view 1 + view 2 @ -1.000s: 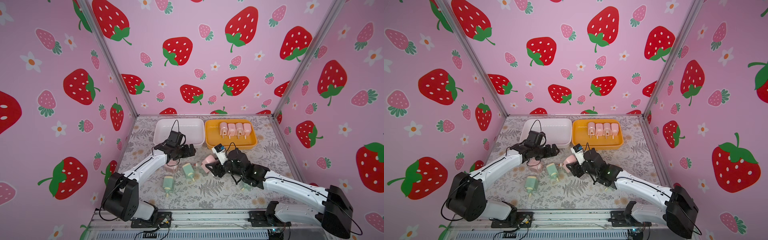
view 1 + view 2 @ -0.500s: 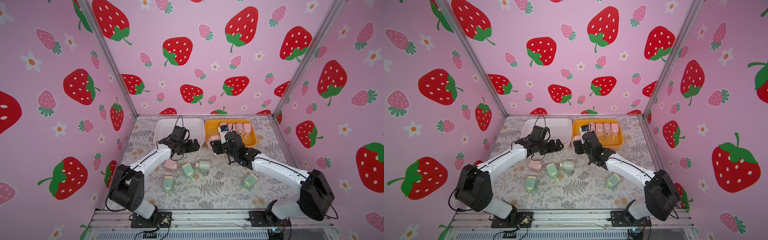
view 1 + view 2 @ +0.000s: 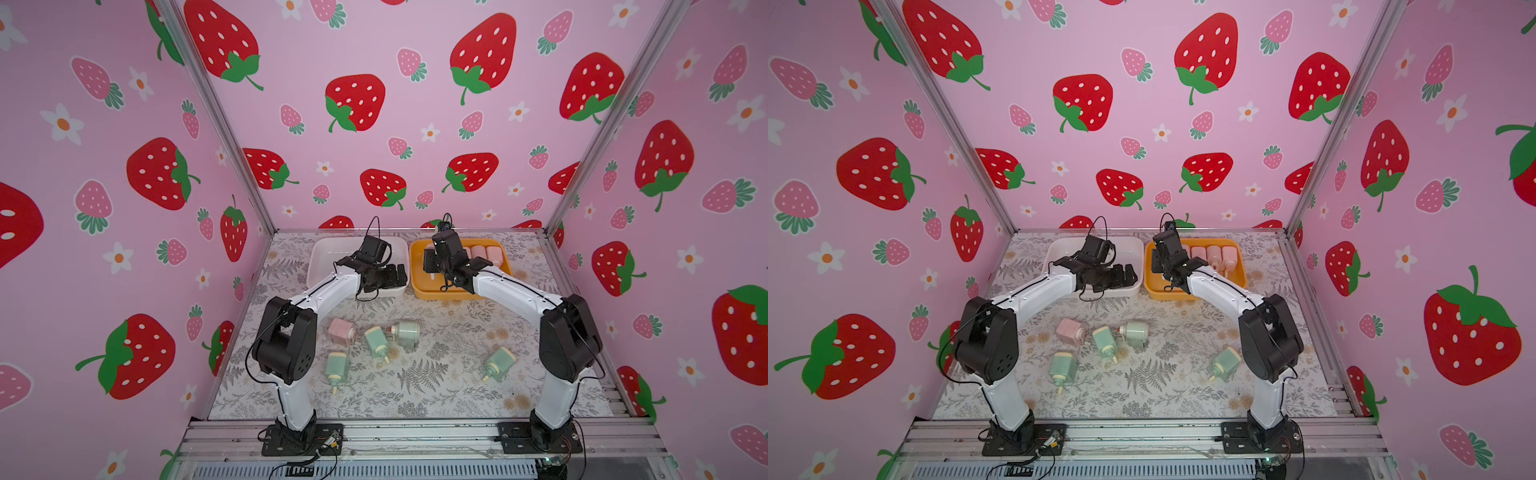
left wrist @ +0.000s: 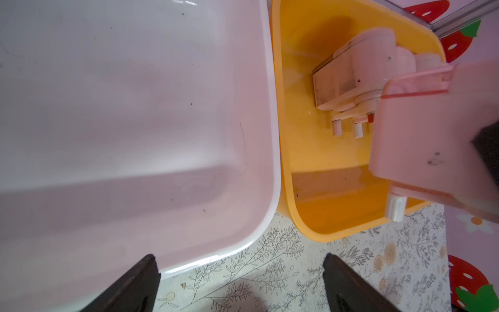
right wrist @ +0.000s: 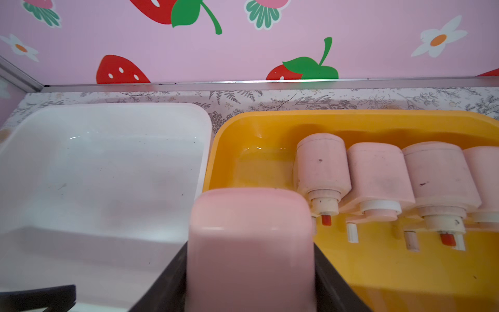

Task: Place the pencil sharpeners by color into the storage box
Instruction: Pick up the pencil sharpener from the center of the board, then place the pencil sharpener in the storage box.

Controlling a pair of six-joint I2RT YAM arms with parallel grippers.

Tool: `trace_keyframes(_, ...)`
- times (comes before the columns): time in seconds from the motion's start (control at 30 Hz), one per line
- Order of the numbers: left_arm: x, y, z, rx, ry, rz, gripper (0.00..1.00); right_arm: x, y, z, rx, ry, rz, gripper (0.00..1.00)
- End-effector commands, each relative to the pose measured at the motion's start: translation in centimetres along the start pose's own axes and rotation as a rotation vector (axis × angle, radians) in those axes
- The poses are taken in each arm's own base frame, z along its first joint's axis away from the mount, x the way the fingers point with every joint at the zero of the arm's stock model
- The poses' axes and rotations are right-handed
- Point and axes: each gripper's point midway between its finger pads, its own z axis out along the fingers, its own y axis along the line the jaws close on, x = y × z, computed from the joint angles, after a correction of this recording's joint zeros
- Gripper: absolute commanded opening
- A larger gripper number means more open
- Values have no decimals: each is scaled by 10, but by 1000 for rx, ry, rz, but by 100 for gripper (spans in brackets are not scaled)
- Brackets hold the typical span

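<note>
Pink sharpeners (image 5: 378,173), four, lie in the orange bin (image 3: 457,293) at upper centre, a fifth sharpener (image 5: 251,237) pinched by the right gripper (image 5: 249,270) over it; one pink sharpener (image 3: 341,331) and four green sharpeners (image 3: 376,340) remain on the table (image 3: 449,374) below, left gripper (image 4: 239,259) spread empty.

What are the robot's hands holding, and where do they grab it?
The right gripper pinches a pink sharpener by the sides of its body. The left gripper is open and holds nothing.
</note>
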Motion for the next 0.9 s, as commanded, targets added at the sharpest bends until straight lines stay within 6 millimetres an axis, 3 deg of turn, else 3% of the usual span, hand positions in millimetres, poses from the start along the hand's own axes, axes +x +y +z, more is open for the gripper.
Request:
trace_keyframes(0.0, -11, -7, 4, -11, 5, 41, 100, -17, -6, 5, 78, -36, -12, 0)
trace_keyframes(0.47, -54, -7, 61, -58, -11, 22, 100, -14, -8, 56, 204, 0, -43, 0)
trace_keyframes(0.87, -56, 2, 80, -103, 13, 27, 100, -8, -11, 85, 283, 14, -98, 14)
